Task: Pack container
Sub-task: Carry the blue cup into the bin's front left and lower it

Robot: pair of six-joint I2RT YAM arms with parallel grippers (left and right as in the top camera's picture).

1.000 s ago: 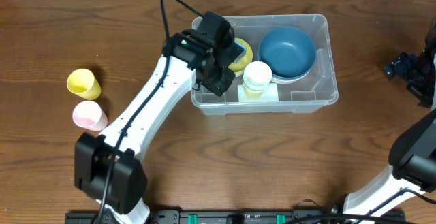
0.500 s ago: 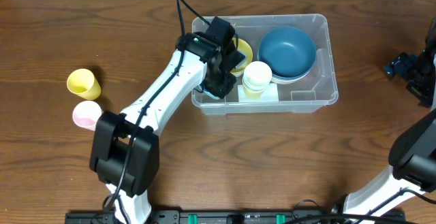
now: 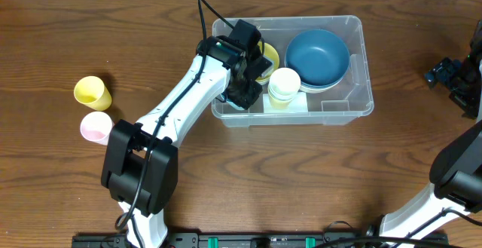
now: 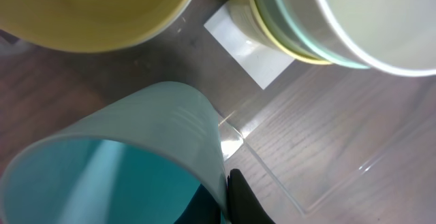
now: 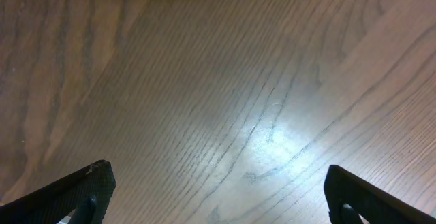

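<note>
The container (image 3: 367,59) sits on the table (image 3: 301,172) toward 1 o'clock of centre, holding a blue bowl (image 3: 317,56), yellow bowl (image 3: 269,59) and cup stack (image 3: 284,86). The left gripper (image 3: 242,97), at its 9 o'clock end, is clamped on a teal cup (image 4: 136,156). The right gripper (image 5: 218,193), at 3 o'clock, is spread wide, holding nothing.

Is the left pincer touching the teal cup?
Touching. The left wrist view shows the left pincer shut on the wall of the teal cup, with no gap between them.
</note>
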